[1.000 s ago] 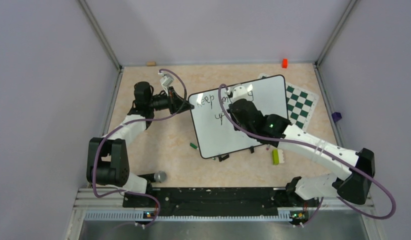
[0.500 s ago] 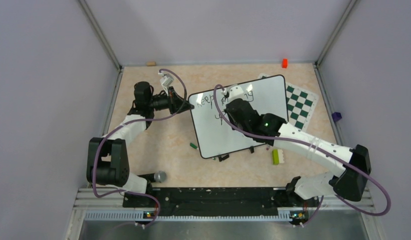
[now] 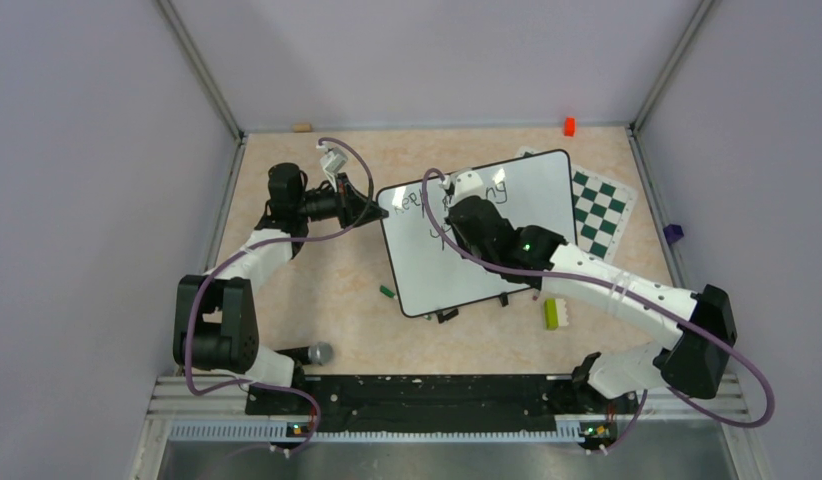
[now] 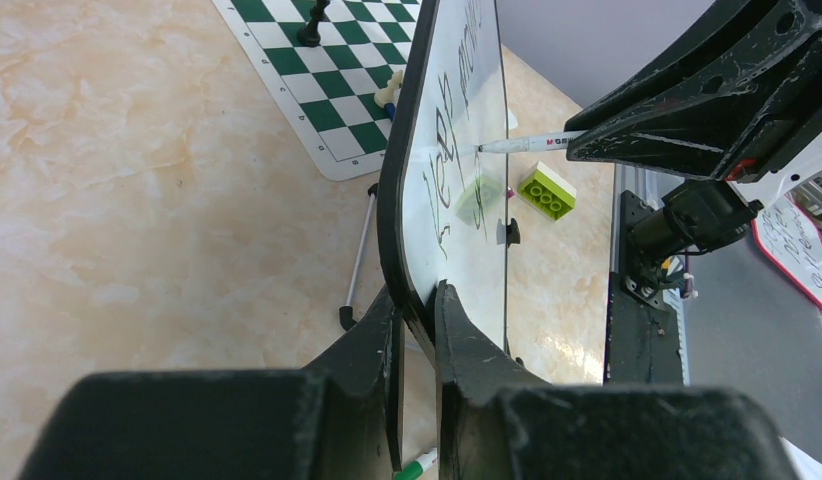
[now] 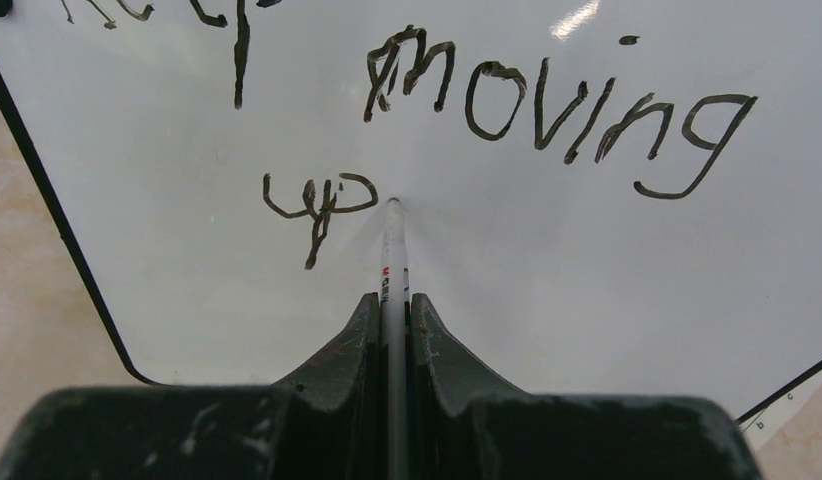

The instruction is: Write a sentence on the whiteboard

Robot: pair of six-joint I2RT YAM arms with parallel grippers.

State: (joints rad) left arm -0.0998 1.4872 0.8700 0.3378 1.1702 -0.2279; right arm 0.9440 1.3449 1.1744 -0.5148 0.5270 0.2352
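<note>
The whiteboard (image 3: 527,215) stands tilted on the table, white with a thin black rim. My left gripper (image 3: 379,212) is shut on its left edge (image 4: 402,250) and holds it. My right gripper (image 3: 449,190) is shut on a white marker (image 5: 392,260), whose tip touches the board face. The sentence (image 5: 507,95) reads "Keep moving" on the upper line and "up" (image 5: 322,200) on the lower line, with the marker tip just right of the "p". In the top view my right arm hides much of the writing.
A green-and-white chess mat (image 3: 602,205) lies behind the board at the right, with chess pieces (image 4: 312,20) on it. A lime brick (image 3: 551,313), a green marker cap (image 3: 387,292), an orange block (image 3: 569,126), a purple block (image 3: 672,233) and a microphone (image 3: 317,353) lie around.
My right gripper with the marker has moved only slightly at the board. The left gripper and the board have stayed still.
</note>
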